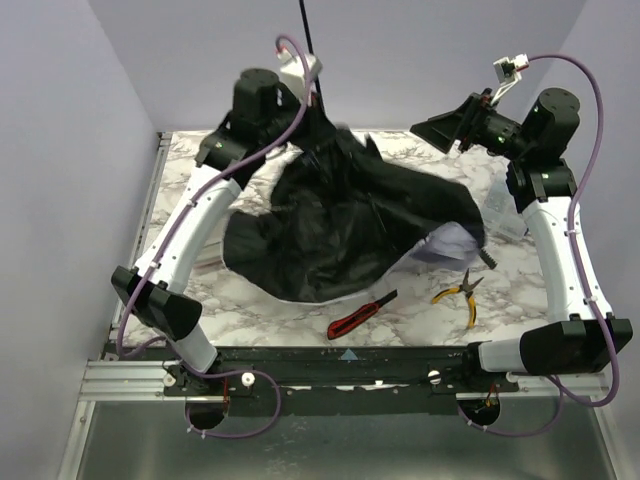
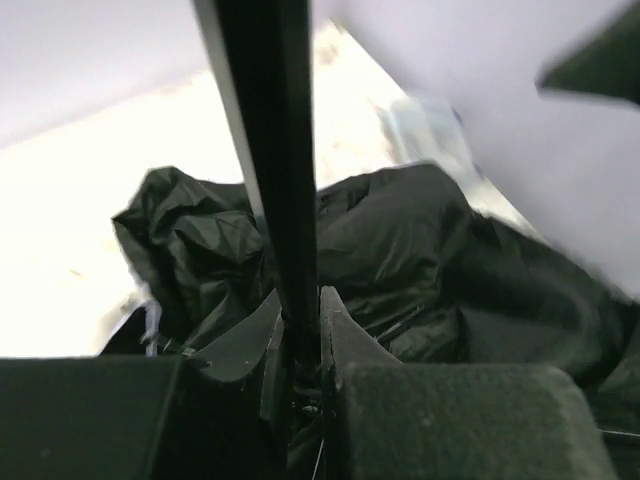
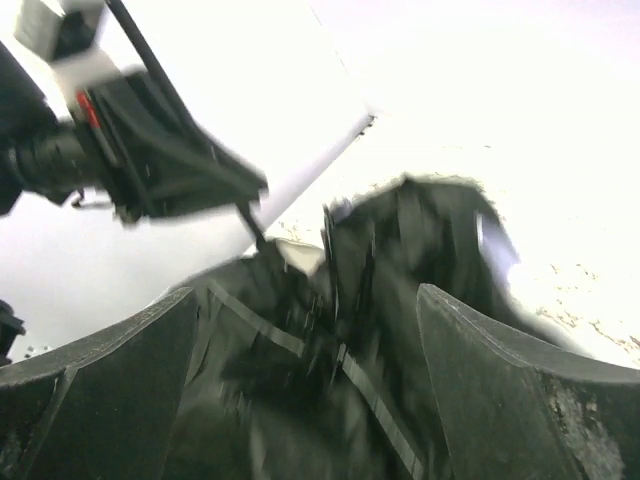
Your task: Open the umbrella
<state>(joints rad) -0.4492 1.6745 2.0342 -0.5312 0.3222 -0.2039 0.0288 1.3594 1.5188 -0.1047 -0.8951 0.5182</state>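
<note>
Umbrella (image 1: 340, 225) held up over mid worktop (image 1: 255, 300), toward far edge, black lining up. Left pincer (image 2: 300, 335) clenched on stiff shaft (image 2: 265, 150), likely the surest hold. Right pincer (image 1: 448, 125) released, above far right corner. Fabric looks limp and light, ribs probably fragile.

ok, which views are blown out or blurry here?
Top external: mostly sharp, evenly lit, the black-lined folding umbrella and left gripper motion-blurred. Left wrist: white marble table blown out, the umbrella's black shaft soft in the closed left gripper. Right wrist: motion-smeared, table glare at right, open right gripper in shadow.
</note>
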